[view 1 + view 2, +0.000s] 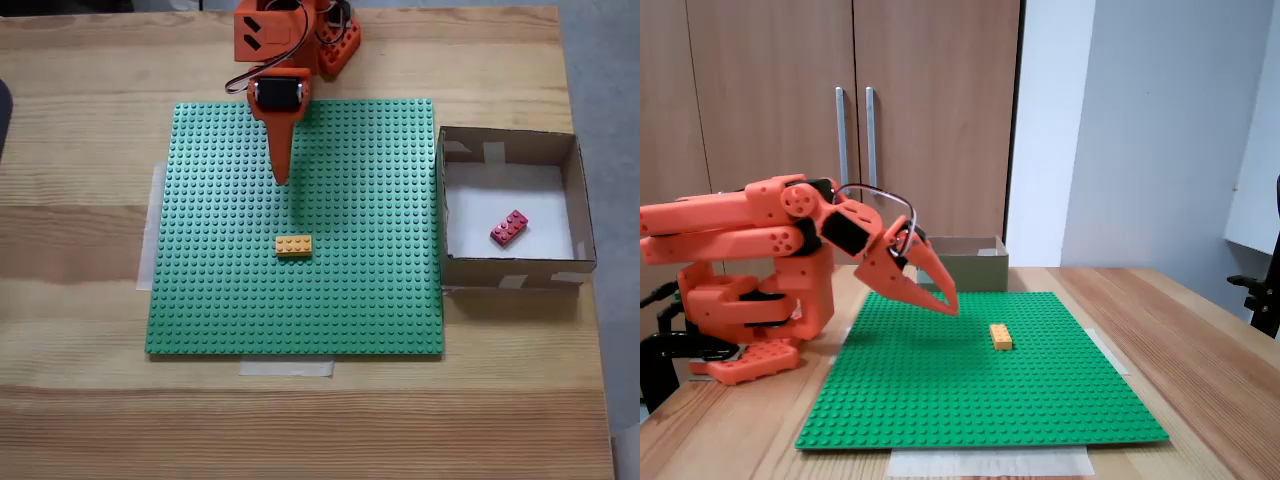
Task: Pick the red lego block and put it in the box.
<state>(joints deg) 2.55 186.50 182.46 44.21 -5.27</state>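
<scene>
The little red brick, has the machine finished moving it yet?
It looks done: the small red lego brick lies on the white bottom of the open brown cardboard box. The orange tool holds nothing and hangs above the green studded baseplate, apart from the yellow-orange brick. Nothing seems left.

**Red brick in box, arm folded over baseplate**

Seen from above in a fixed view: red lego block (509,228) lying tilted on the white floor of the box (579,203), right of centre, clear of the walls. Box standing just beside the right edge of the green baseplate (220,300) on the wooden worktop (80,420). Yellow-orange brick (293,245) sitting alone near the plate's middle. Orange gripper (281,178) pointing down-frame over the plate's upper part, fingers (280,155) closed together to one tapered tip, holding nothing, well apart from both bricks. Pale tape strips (286,368) along the plate's left and lower edges.
</scene>
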